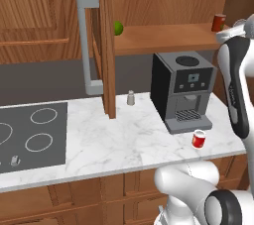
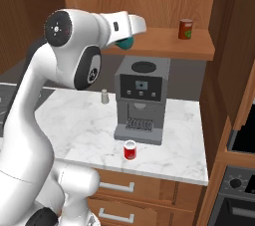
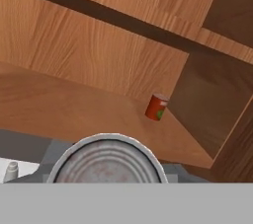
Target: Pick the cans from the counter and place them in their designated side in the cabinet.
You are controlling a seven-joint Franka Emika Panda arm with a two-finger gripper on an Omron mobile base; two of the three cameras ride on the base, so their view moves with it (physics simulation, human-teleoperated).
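Ahead of the hand, the cabinet [image 3: 99, 35] shelf [image 3: 59, 104] lay bare up to its back wall. A brownish-red can [image 3: 157, 107] stood ahead and right, near the side wall. Directly below rose the coffee machine [image 2: 140, 98], its top close beneath the shelf edge.

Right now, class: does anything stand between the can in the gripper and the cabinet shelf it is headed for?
Nothing visible does. The teal can faces bare shelf; the brownish-red can stands off toward the far corner, and the coffee machine sits below.
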